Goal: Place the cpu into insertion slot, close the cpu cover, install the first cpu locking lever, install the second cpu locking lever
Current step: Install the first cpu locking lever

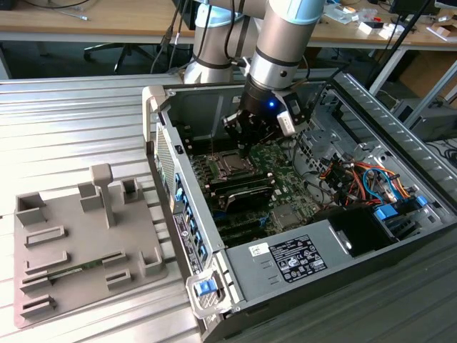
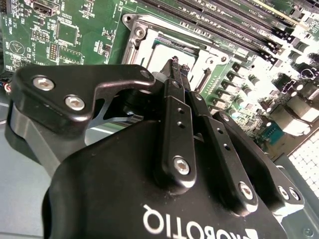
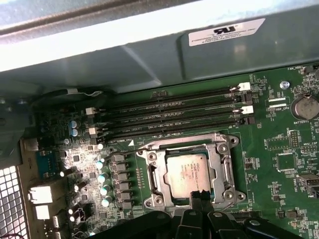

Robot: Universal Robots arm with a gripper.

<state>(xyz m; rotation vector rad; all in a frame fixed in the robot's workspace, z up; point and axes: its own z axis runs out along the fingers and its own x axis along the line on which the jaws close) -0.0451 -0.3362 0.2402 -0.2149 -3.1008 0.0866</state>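
The cpu (image 3: 188, 174) sits in the insertion slot (image 3: 149, 174), right below the gripper (image 3: 200, 195). The gripper's fingers are pinched together, holding nothing. The cpu cover (image 3: 223, 164) looks shut around the chip. I think slow, gentle pushing works best here.

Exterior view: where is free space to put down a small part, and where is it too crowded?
Free: the ribbed metal table left of the computer case, behind the grey fixture tray. Crowded: around the insertion slot, where the gripper hangs, and the cables to its right.
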